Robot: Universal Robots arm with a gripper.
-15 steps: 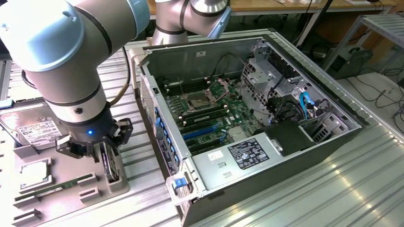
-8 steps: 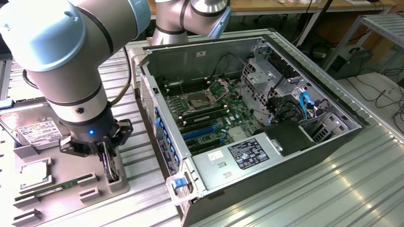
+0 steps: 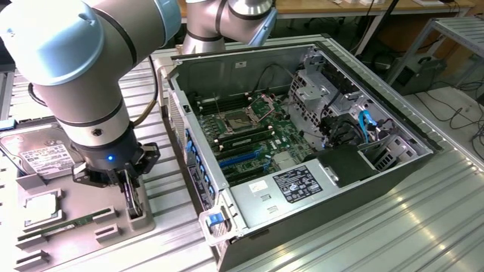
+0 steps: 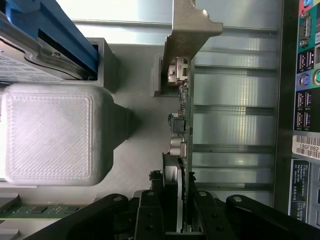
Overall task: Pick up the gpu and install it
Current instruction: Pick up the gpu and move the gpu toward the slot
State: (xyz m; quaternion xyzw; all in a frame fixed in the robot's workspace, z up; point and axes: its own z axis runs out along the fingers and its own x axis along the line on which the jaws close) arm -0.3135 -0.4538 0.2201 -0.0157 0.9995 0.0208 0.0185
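**Tool (image 3: 130, 192) astride the graphics card (image 3: 135, 203) in its holder (image 3: 83, 195), beside the open computer case (image 3: 226, 73)**
On the table (image 3: 423, 226) the case lies on its side, its board facing up to receive parts. The grey holder keeps the card on edge, so it can be gripped from above. The tool straddles the card closely; it has clamped on.

gpu (image 4: 182, 117) seemingly upright in holder (image 3: 81, 197), case (image 3: 246, 71) beside

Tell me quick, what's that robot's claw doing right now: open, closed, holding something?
Claw: astride the upright gpu on the gray tray; it is gripping.
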